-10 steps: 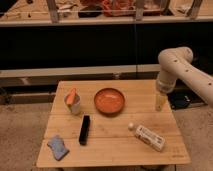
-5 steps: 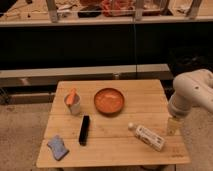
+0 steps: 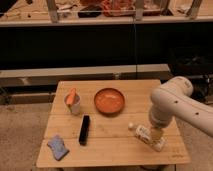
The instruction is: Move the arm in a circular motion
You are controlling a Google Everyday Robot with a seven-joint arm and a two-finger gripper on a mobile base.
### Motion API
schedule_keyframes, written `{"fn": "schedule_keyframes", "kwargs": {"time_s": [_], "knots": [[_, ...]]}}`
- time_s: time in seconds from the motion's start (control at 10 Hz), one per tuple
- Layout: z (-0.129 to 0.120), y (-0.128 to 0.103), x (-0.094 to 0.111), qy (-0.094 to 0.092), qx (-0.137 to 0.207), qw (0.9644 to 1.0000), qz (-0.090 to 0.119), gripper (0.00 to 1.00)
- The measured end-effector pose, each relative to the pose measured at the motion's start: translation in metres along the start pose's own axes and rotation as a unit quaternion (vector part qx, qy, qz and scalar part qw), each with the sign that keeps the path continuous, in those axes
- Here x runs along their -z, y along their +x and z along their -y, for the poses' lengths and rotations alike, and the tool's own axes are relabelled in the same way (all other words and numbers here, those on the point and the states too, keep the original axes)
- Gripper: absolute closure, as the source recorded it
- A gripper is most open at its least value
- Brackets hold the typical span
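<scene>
- The big cream-white robot arm has swung from the upper right down to the lower right of the frame, so its circle looks partly drawn.
- Its slim pale tool hangs over a white bottle on the wooden bench. Its fingers are spread, not pressed together.
- The round orange bowl looks empty.
- The small grey cup holds something orange.

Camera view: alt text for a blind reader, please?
A thick cream-white robot arm reaches from the right, its end effector at a white bottle lying on a wooden table with an orange bowl, cup and blue sponge.
</scene>
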Motion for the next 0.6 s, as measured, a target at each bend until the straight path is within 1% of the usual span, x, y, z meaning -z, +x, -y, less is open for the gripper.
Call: {"fn": "schedule_keyframes", "kwargs": {"time_s": [0.1,0.2,0.4,0.5,0.6], "knots": [[-0.001,-0.03,0.003,0.003,0.026,0.9996,0.006,0.2],[-0.002,-0.049,0.006,0.004,0.041,0.9991,0.011,0.2],[0.001,-0.102,0.013,0.007,0.079,0.9966,0.023,0.2],[0.01,-0.124,0.017,0.008,0.099,0.9948,0.023,0.2],[0.026,-0.144,0.02,0.008,0.118,0.9928,0.021,0.2]]}}
